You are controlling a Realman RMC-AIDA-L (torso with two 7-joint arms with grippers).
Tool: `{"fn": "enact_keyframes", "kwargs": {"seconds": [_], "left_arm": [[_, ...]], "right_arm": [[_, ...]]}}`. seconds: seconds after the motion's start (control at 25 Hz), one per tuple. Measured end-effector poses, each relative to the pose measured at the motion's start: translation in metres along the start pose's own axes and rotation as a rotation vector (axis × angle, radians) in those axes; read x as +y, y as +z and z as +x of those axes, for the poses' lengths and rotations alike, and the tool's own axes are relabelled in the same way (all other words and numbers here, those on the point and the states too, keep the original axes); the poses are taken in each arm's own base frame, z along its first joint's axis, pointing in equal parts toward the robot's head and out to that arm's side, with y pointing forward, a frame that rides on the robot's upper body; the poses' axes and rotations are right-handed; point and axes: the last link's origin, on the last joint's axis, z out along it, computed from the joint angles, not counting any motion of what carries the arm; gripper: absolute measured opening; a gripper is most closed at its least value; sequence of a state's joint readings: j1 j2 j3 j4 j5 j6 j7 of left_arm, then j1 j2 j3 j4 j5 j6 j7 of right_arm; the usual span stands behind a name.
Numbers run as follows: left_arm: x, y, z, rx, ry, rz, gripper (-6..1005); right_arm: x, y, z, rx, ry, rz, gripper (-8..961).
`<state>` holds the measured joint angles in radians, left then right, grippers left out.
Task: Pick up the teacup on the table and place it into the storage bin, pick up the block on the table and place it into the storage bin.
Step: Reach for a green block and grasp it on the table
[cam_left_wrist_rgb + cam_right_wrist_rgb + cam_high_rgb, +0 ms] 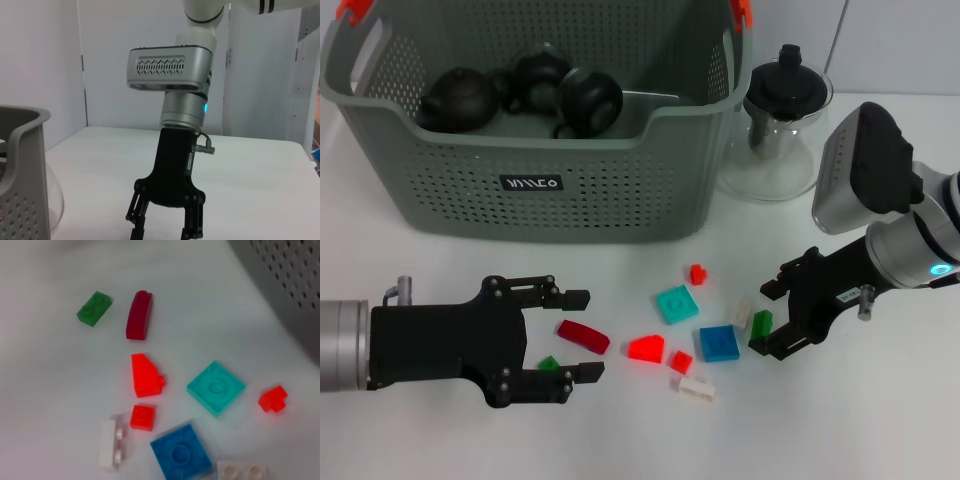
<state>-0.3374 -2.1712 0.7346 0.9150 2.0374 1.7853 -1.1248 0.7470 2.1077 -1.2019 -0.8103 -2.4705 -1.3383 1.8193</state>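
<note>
dark teapots (520, 92) in grey-green storage bin (550, 190)

Basket behind, blocks in front, grippers either side.
Three teapots (520, 92) inside the storage bin (560, 190); glass pot (782, 125) just right of it. Scattered blocks (695, 335) between left gripper (570, 335) and right gripper (768, 318), one block (761, 325) at the right fingertips.

We see black linkage-fingered grippers on silver cylindrical wrists; the right arm (920, 225) carries a grey vented housing and a blue light
</note>
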Motion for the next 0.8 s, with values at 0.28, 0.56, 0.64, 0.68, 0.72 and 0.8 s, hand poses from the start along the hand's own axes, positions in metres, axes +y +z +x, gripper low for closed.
{"fn": "enact_keyframes", "kwargs": {"seconds": [0.28, 0.56, 0.64, 0.68, 0.72, 0.8], "left_arm": [[-0.0003, -0.0002, 0.0004, 0.004, 0.000, 0.002, 730], [-0.0010, -0.0003, 0.0000, 0.005, -0.001, 0.011, 727], [-0.0013, -0.0003, -0.0008, 0.005, -0.005, 0.016, 725], [-0.0015, -0.0007, -0.0015, 0.007, -0.010, 0.020, 724], [-0.0016, -0.0011, -0.0020, 0.009, -0.013, 0.024, 723], [-0.0021, -0.0026, -0.0027, 0.015, -0.018, 0.032, 723]], "right_arm": [[0.0015, 0.0049, -0.0013, 0.008, -0.008, 0.005, 832], [0.0030, 0.0073, -0.0002, 0.024, 0.001, 0.004, 685], [0.0029, 0.0075, 0.0000, 0.025, 0.006, 0.007, 616], [0.0029, 0.0076, 0.0001, 0.025, 0.007, 0.007, 571], [0.0029, 0.0077, 0.0004, 0.025, 0.009, 0.008, 526], [0.0025, 0.0070, 0.0015, 0.022, 0.014, 0.010, 436]]}}
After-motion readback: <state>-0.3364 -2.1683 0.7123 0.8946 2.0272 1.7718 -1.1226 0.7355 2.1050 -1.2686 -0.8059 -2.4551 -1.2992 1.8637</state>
